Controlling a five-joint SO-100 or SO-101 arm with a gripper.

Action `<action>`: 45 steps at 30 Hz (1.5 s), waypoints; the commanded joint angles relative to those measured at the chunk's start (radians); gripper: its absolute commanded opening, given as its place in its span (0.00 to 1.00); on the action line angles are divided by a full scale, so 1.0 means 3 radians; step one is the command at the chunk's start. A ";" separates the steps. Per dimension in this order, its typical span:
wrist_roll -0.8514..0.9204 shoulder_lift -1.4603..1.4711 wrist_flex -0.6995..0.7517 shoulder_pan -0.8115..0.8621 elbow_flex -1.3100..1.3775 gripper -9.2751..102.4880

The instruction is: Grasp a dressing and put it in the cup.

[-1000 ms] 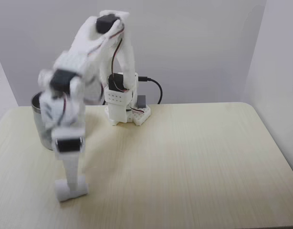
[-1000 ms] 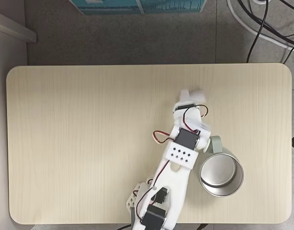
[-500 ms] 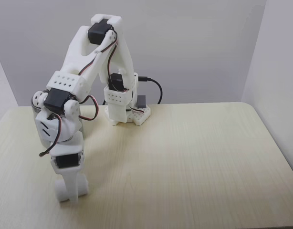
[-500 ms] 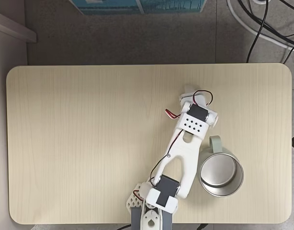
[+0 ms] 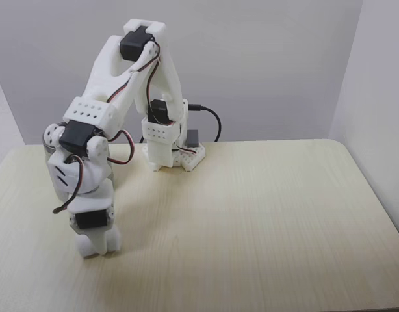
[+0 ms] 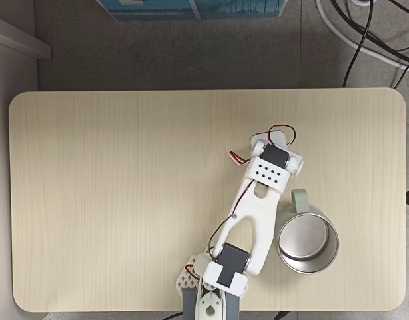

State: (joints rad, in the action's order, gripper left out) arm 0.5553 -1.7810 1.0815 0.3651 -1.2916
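The small white soft dressing could be made out at the fingertips of the white two-finger gripper (image 5: 95,246), whose finger state I cannot tell. The brushed-steel mug (image 6: 308,241) stood at the wrist's five o'clock on the pale wooden table (image 6: 111,200).

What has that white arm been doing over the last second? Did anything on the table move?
The gripper sank lower onto the table, at the spot where a small white roll lay a second ago; that roll still shows on both sides of the fingers. The arm folded lower too. The cup stayed put.
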 commanded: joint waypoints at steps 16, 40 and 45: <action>-0.0107 0.0890 0.2490 0.0092 -0.2373 0.08; 0.2454 0.2777 0.2475 0.2081 -0.0527 0.08; 0.2679 0.2725 0.2316 0.2347 -0.0245 0.08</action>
State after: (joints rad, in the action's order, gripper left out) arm 1.3330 -0.9741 1.7902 1.0262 -1.3944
